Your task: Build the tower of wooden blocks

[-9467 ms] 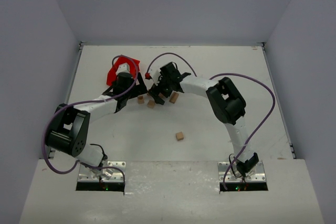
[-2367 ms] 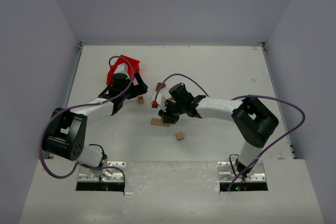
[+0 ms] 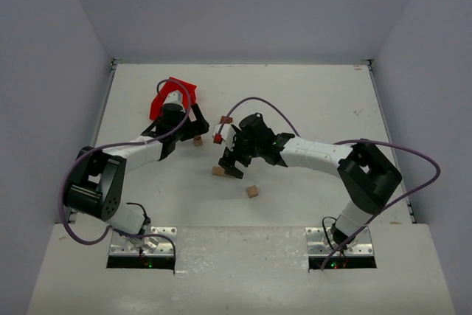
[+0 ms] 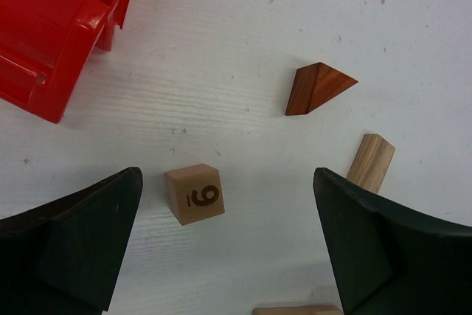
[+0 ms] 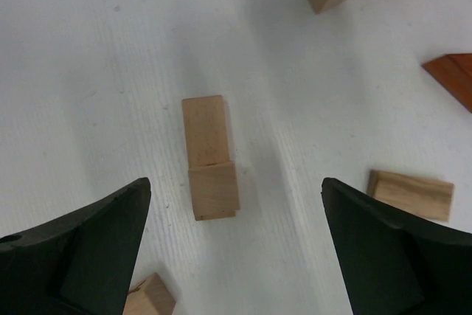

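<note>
Scuffed white tabletop (image 4: 258, 20); pale wooden cube (image 4: 195, 194), reddish-brown triangular wedge (image 4: 316, 88)

Desk (image 4: 243, 20) white, faint streaky texture, a few dark specks. Bin (image 4: 51, 35) bright red, glossy. Numbered cube (image 4: 195, 194) pale tan, dark brown digit on top, reads 6 or 9. Wedge (image 4: 317, 88) reddish-brown with darker grain streaks, one face lighter orange-brown. Slab (image 4: 371, 160) light tan, fine grain lines. Stacked pair (image 5: 210, 156) both pale tan, plain, no marking. Loose cube (image 5: 150, 296) same tan. Left claw (image 3: 193, 129) and right claw (image 3: 230, 161) black. Arms (image 3: 310, 151) white with black joints. Cables (image 3: 258, 101) purple. Walls (image 3: 236, 12) pale grey-lilac.
</note>
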### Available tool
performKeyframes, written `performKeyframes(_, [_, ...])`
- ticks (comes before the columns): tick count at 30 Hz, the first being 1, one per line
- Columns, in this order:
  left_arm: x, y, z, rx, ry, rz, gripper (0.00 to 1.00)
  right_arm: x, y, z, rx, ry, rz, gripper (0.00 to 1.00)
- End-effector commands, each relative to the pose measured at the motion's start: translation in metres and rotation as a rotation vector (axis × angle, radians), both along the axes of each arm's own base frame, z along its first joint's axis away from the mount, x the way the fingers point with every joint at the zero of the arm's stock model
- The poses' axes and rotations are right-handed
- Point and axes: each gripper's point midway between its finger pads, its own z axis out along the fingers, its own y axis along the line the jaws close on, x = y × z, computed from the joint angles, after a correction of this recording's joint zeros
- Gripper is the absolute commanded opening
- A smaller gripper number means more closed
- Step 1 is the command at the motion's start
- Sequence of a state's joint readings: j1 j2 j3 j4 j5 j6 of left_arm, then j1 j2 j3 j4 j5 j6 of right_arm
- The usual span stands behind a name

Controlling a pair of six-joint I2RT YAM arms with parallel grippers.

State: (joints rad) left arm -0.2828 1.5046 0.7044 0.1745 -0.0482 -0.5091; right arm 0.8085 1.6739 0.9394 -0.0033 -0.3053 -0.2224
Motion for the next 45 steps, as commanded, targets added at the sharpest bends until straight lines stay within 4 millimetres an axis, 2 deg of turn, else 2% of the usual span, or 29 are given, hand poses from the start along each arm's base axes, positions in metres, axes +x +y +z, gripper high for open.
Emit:
performKeyframes(1, [0.008,-0.003,0.005,0.003,0.002,0.027,0.96,0.029,-0.004,0.050,0.106,-0.111,-0.213,0.99])
performKeyframes(2, [0.007,-0.002,0.000,0.013,0.018,0.036,0.92,0.039,-0.017,0.057,0.112,-0.146,-0.318,0.99])
performKeyframes(4, [0.005,-0.002,-0.005,0.022,0.035,0.037,0.88,0.046,-0.031,0.063,0.111,-0.171,-0.405,0.99])
performKeyframes(10, [0.002,-0.004,-0.025,0.064,0.107,0.047,0.73,0.051,-0.068,0.058,0.084,-0.182,-0.570,0.99])
performKeyframes(12, [0.002,-0.004,-0.028,0.070,0.121,0.048,0.70,0.052,-0.072,0.056,0.079,-0.182,-0.592,0.99])
performKeyframes(13, [0.001,-0.007,-0.032,0.076,0.137,0.042,0.64,0.052,-0.077,0.051,0.069,-0.178,-0.607,0.99])
performKeyframes(15, [0.001,-0.010,-0.033,0.086,0.145,0.037,0.59,0.053,-0.083,0.049,0.058,-0.184,-0.629,0.99])
performKeyframes(19, [0.001,-0.013,-0.035,0.110,0.155,0.040,0.53,0.054,-0.092,0.043,0.044,-0.186,-0.658,0.99])
performKeyframes(24, [-0.004,-0.015,-0.037,0.151,0.186,0.045,0.38,0.055,-0.100,0.037,0.042,-0.183,-0.675,0.99])
performKeyframes(29, [-0.005,-0.018,-0.028,0.187,0.173,0.049,0.19,0.052,-0.105,0.034,0.054,-0.179,-0.676,0.99])
performKeyframes(35, [-0.007,-0.023,-0.024,0.205,0.178,0.036,0.13,0.052,-0.108,0.035,0.073,-0.176,-0.677,0.99])
performKeyframes(37, [-0.013,-0.028,-0.017,0.214,0.166,0.004,0.12,0.051,-0.109,0.033,0.074,-0.170,-0.673,0.99])
performKeyframes(42, [-0.039,-0.050,0.009,0.188,0.115,-0.088,0.11,0.051,-0.112,0.032,0.080,-0.164,-0.676,0.99])
performKeyframes(45, [-0.059,-0.055,0.013,0.182,0.122,-0.113,0.11,0.050,-0.112,0.034,0.093,-0.156,-0.669,0.99])
